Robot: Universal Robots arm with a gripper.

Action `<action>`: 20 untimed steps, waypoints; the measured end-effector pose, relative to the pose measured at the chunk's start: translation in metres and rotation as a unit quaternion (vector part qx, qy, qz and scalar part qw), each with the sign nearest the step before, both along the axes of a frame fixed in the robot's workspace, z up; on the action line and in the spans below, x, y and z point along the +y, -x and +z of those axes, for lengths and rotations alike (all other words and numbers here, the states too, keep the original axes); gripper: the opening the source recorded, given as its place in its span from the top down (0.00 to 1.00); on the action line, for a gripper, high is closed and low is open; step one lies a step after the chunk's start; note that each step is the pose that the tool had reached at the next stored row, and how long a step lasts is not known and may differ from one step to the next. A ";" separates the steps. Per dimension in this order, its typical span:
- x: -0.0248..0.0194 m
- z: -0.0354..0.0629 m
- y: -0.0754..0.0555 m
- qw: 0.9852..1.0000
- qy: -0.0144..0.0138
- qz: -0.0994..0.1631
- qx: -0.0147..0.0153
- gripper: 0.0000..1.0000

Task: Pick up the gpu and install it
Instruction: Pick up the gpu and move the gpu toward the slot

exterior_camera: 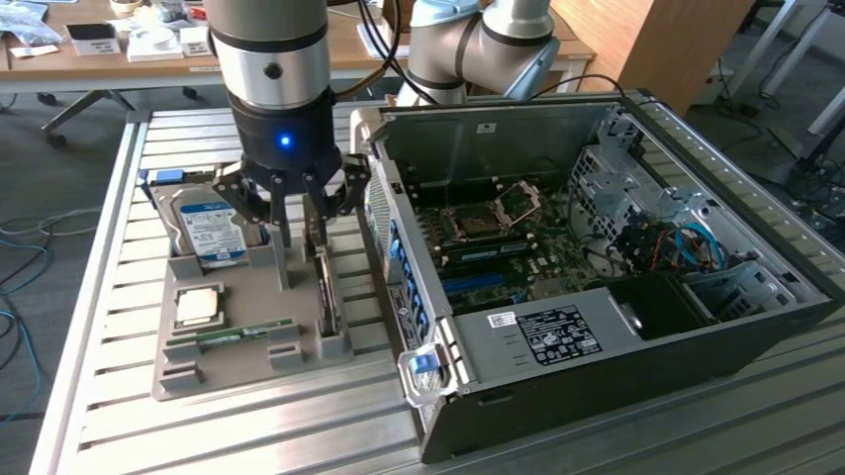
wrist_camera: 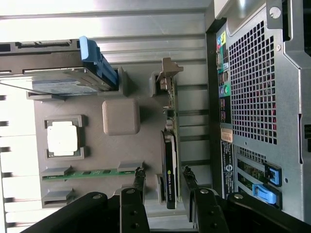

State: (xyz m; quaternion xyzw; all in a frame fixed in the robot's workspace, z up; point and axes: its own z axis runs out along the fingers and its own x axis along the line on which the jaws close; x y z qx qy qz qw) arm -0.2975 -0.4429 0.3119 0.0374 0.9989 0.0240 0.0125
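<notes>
The gpu [exterior_camera: 324,289] stands on edge in a slot of the grey holder tray [exterior_camera: 244,371], beside the open computer case [exterior_camera: 595,267]. In the wrist view the gpu [wrist_camera: 170,162] is a thin dark card with a silver end bracket [wrist_camera: 168,73]. My gripper [exterior_camera: 299,239] hangs right over it, open. In the wrist view my gripper [wrist_camera: 163,174] straddles the card, with one fingertip [wrist_camera: 140,173] on each side and a gap between each and the card. Nothing is held.
In the tray are a blue-labelled hard drive [exterior_camera: 212,228], a square processor [exterior_camera: 198,305] and a narrow green RAM stick [exterior_camera: 244,333]. A grey post [wrist_camera: 121,116] rises from the tray near the card. The case wall [wrist_camera: 257,97] stands close beside the tray on the slatted metal table [exterior_camera: 119,416].
</notes>
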 end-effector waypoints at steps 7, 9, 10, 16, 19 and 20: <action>0.0000 -0.0061 0.000 1.000 0.000 0.000 0.000 0.57; 0.0000 -0.0077 0.000 1.000 0.000 0.000 0.000 0.57; 0.0000 -0.0082 0.000 1.000 0.000 0.000 0.000 0.57; 0.0000 -0.0114 0.000 1.000 0.000 0.000 0.000 0.57; 0.0000 -0.0118 0.000 1.000 0.000 0.000 0.000 0.57; 0.0000 -0.0121 0.000 1.000 0.000 0.000 0.000 0.57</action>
